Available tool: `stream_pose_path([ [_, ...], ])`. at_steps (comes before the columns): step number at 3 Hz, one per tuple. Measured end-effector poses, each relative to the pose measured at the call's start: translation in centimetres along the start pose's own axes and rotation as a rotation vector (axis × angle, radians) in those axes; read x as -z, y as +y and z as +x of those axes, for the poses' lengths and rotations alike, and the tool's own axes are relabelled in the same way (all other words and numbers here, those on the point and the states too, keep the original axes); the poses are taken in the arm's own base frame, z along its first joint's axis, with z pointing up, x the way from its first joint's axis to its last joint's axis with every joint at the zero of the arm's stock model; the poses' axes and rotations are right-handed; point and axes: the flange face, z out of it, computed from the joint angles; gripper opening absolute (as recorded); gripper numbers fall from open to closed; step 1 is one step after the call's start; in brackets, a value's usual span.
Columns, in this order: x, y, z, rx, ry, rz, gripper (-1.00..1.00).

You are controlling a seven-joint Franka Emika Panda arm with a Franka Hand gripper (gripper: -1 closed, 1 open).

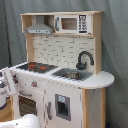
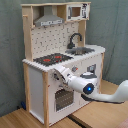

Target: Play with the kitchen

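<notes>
The kitchen [image 1: 60,95] [image 2: 35,85] is a tall white and light-wood toy unit. On its counter are a red-ringed black hob [image 1: 37,66] [image 2: 50,59], a sink [image 1: 72,75] [image 2: 81,50] and a black faucet [image 1: 84,59] [image 2: 75,39]. A grey hood [image 1: 39,27] [image 2: 49,20] and a microwave [image 1: 70,23] [image 2: 75,11] sit on top. My gripper [image 2: 58,75] [image 1: 7,81] is at the front panel just under the hob. It is level with the knobs [image 1: 34,83] and above the oven door [image 1: 27,104] [image 2: 63,99].
My white arm [image 2: 100,94] reaches in from the second exterior view's lower right, across the cabinet front. A grey curtain [image 1: 115,50] hangs behind the unit. The floor [image 2: 30,119] is wood. A white rounded object [image 1: 25,121] lies at the first exterior view's bottom left.
</notes>
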Motion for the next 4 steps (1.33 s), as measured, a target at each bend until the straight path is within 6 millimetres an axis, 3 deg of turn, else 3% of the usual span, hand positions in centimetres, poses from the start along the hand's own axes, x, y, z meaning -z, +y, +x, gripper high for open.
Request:
stream_pose_path([
  [1,3.9,-0.9,2.0,-0.044,0.082,0.031,1.00],
  [2,7.4,-1.5,2.7,-0.045,0.077,0.031,1.00],
  [4,10.5,2.7,3.0,0.041,0.033,-0.034,1.00],
])
